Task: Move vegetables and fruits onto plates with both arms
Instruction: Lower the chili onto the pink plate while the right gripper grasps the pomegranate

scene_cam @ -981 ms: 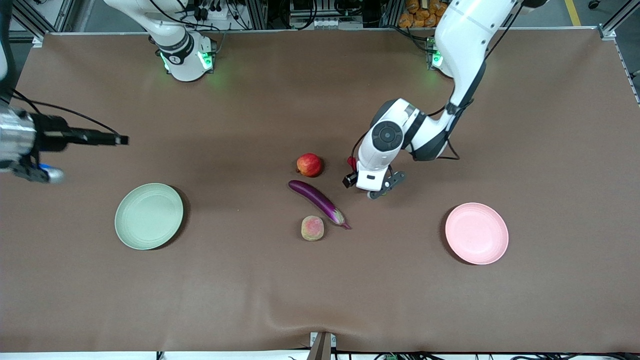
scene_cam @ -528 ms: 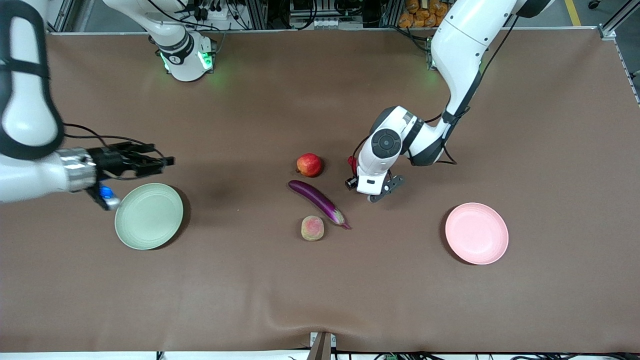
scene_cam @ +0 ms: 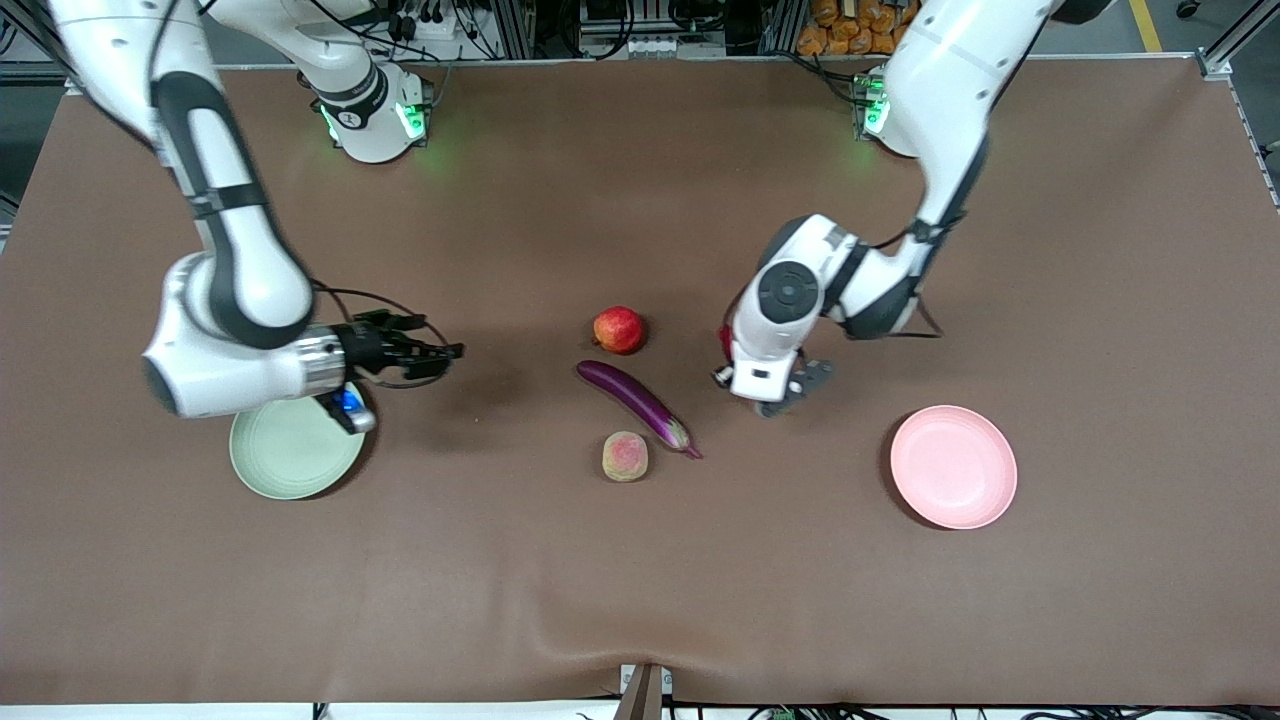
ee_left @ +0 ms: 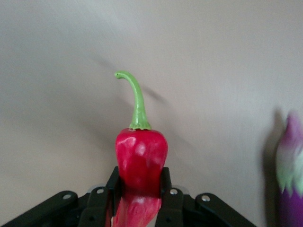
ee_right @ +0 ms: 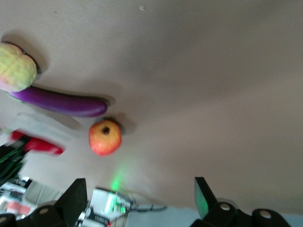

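My left gripper (ee_left: 140, 182) is shut on the red chili pepper (ee_left: 141, 156), whose green stem points away from the fingers. In the front view this gripper (scene_cam: 728, 352) hangs over bare table beside the purple eggplant (scene_cam: 636, 395), and only a sliver of the chili (scene_cam: 724, 338) shows. My right gripper (scene_cam: 448, 360) is open and empty, over the table between the pale green plate (scene_cam: 275, 465) and the pomegranate (scene_cam: 619, 330). The peach (scene_cam: 625, 456) lies just nearer the camera than the eggplant. The pink plate (scene_cam: 953, 467) sits empty toward the left arm's end.
The right arm's wrist overhangs part of the green plate. The right wrist view shows the pomegranate (ee_right: 105, 137), eggplant (ee_right: 59, 102), peach (ee_right: 16, 67) and the held chili (ee_right: 38, 144). Brown cloth covers the table (scene_cam: 640, 580).
The right arm swung in from its end of the table, over the green plate, toward the middle. The left gripper with the chili shifted slightly toward the pink plate.
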Robot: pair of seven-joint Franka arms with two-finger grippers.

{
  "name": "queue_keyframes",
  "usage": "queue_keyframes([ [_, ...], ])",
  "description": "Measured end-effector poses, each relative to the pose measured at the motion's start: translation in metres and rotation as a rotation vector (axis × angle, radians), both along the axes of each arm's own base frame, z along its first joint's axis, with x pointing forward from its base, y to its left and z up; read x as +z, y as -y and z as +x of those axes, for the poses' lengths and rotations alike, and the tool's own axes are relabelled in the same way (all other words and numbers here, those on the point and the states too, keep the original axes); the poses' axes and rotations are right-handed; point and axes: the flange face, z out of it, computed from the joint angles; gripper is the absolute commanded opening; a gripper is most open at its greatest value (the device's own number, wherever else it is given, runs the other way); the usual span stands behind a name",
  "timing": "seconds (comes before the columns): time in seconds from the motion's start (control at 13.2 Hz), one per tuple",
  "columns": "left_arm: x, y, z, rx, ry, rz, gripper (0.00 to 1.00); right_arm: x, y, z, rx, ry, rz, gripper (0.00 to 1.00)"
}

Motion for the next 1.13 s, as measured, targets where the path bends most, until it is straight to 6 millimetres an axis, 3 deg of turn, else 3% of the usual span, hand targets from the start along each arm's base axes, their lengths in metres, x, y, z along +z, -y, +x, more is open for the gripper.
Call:
queue_keyframes([
  [0.15, 0.052, -0.053, 0.038, -0.024, 0.002, 0.024, 0.0, -0.012, -0.031, -0.004, -0.02, 0.044, -0.01, 1.0],
  [0.3, 0.081, -0.116, 0.07, -0.059, 0.009, 0.02, 0.0, -0.025, -0.06, -0.01, -0.04, 0.062, -0.001, 1.0],
  [0.45, 0.074, -0.178, 0.09, -0.096, -0.005, 0.018, 0.0, -0.04, -0.084, -0.017, -0.059, 0.049, 0.019, 1.0],
  [0.68, 0.043, -0.253, 0.118, -0.102, -0.017, 0.018, 0.0, -0.063, -0.128, -0.033, -0.07, 0.06, 0.019, 1.0],
  [0.83, 0.024, -0.274, 0.135, -0.095, -0.002, 0.004, 0.0, -0.076, -0.155, -0.047, -0.056, 0.069, 0.003, 1.0],
  [1.13, 0.001, -0.276, 0.157, -0.113, 0.05, 0.019, 0.0, -0.098, -0.191, -0.07, -0.069, 0.101, -0.022, 1.0],
])
